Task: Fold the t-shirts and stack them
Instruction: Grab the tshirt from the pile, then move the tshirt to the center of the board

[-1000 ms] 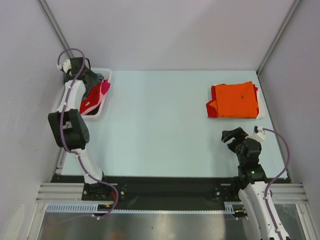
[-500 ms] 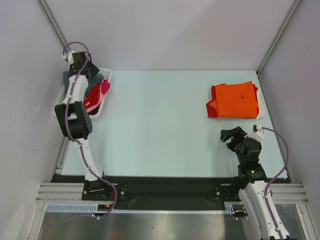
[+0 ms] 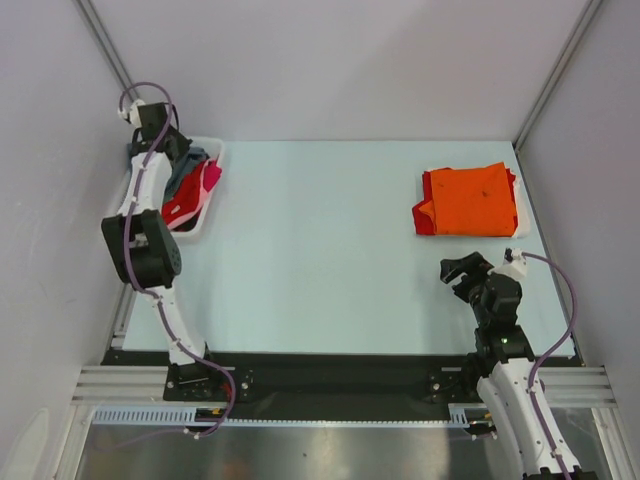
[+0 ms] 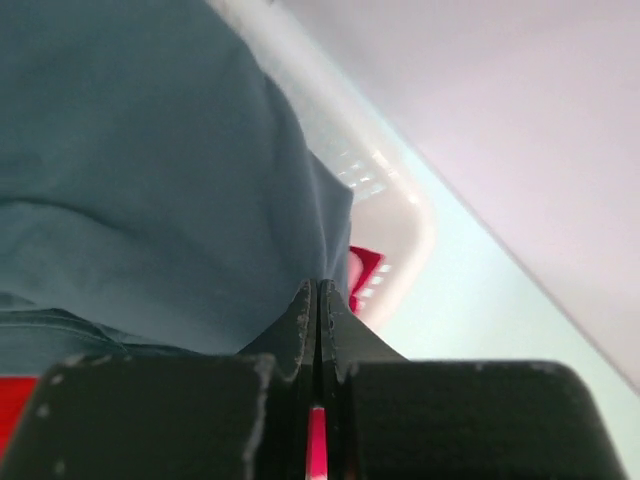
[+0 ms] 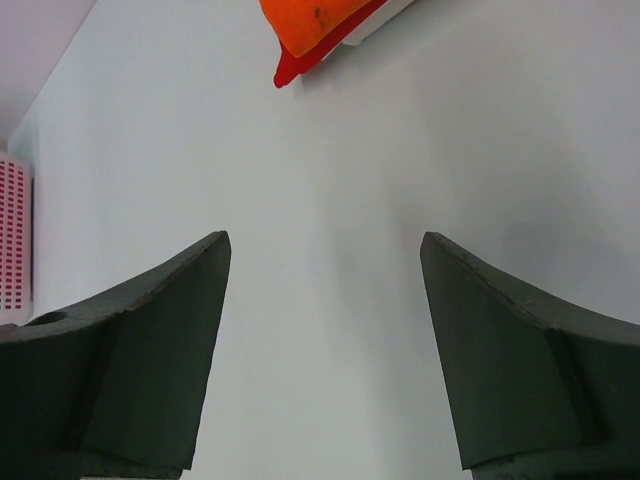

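Note:
A slate-grey t-shirt (image 4: 150,150) fills the upper left of the left wrist view. One fold of it runs down into the tips of my left gripper (image 4: 317,285), which is shut on it. From above, that gripper (image 3: 185,160) is over the white basket (image 3: 205,215), with grey cloth (image 3: 182,172) beside red and pink t-shirts (image 3: 195,195). A folded orange t-shirt (image 3: 472,200) lies on a red one (image 3: 424,216) at the back right. My right gripper (image 3: 462,272) hovers open and empty near the table's front right.
The basket's white wall (image 4: 400,215) curves just beyond the left fingertips, with red cloth (image 4: 362,270) showing inside it. The right wrist view shows bare table, the orange stack (image 5: 310,20) far ahead and the basket's lattice (image 5: 12,240) at the left edge.
The left gripper has gone from open to shut on the grey cloth in the basket, and its arm has shifted a little. The right arm has barely moved.

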Motion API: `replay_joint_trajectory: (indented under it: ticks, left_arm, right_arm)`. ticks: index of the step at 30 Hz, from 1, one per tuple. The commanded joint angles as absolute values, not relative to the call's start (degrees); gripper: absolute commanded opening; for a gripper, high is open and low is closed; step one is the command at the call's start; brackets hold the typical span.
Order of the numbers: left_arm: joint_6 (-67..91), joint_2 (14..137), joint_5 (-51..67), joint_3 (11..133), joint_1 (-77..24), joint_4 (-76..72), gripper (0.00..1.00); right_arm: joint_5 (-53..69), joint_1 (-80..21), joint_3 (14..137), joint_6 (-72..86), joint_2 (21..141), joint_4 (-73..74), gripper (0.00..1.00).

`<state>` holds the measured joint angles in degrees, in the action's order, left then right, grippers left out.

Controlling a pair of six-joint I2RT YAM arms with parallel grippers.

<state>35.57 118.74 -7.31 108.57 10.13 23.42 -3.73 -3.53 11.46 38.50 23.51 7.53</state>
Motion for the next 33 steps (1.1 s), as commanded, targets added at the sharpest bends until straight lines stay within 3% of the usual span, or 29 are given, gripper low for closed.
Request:
replay_joint_trajectory:
  ticks: [1,9,16,21,25,28,30,31,32,33]
  left_arm:
    - [37.1,105.0,-7.8,109.9,9.7,21.1,0.00]
    - [47.2,90.5,-0.4,116.6,6.3,21.0,0.00]
    - [50.3,81.2,-1.7,122.2,-13.3,17.5,0.00]
    - [60.5,80.5,5.6,123.1,-16.6,16.0,0.00]
    - [63.2,74.1,5.8,108.7,-15.6,16.2,0.00]
    - [68.9,63.8,10.4,73.0,-12.1,4.9,0.00]
    - [69.6,56.2,10.3,59.4,-11.4,0.4,0.12]
    - [68.4,54.3,9.5,49.1,-11.4,0.3,0.27]
    - [67.2,52.1,8.4,45.0,-11.4,1.2,0.65]
    - [66.2,50.5,7.3,41.5,-11.4,6.3,0.80]
  right_arm:
    - [-3.0,-3.4,11.6,37.3,24.0,4.7,0.82]
    - [-2.3,-3.4,11.4,37.2,24.0,4.3,0.81]
    - [-2.0,-3.4,11.4,37.4,23.8,4.6,0.81]
    - [-1.4,-3.4,11.3,37.3,23.8,4.4,0.80]
    - [-1.0,-3.5,11.4,37.0,23.8,4.4,0.80]
    - [-0.8,-3.4,11.4,37.0,23.7,4.5,0.80]
    - [-0.6,-3.3,11.4,36.7,23.7,4.5,0.81]
    - [-0.7,-3.4,11.4,36.6,23.7,4.4,0.81]
    - [1.0,-3.4,11.4,36.1,23.6,4.3,0.84]
    - [2.6,-3.4,11.3,35.4,23.7,3.9,0.86]
